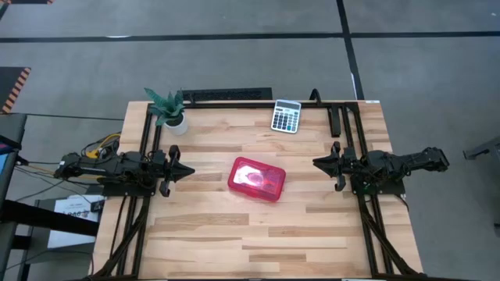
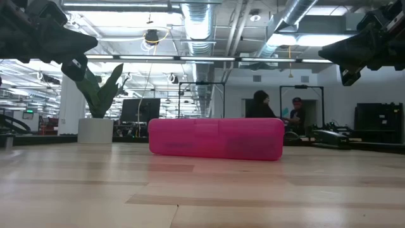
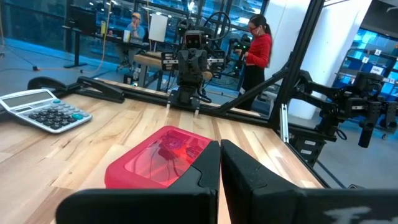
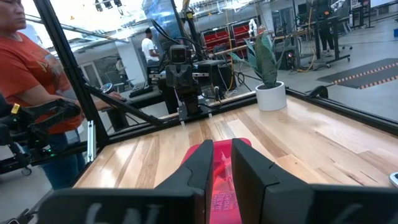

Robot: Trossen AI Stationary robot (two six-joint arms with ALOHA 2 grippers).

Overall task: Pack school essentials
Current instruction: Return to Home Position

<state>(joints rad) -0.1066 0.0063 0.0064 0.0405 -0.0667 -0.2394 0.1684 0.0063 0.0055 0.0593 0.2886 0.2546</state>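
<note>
Essentials (image 3: pixel 169 146) are lying in the case (image 1: pixel 256 178), so left gripper (image 1: pixel 187 170) (closed) and right gripper (image 1: pixel 317 162) (barely parted) are waiting out wide.

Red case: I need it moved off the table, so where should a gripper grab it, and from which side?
Probably from straight above, pinching the red case across its shorter width at mid-length. It lies flat, closed and low, skewed to the table edges, so turn the wrist to match. The left gripper and right gripper wait off to either side.
</note>
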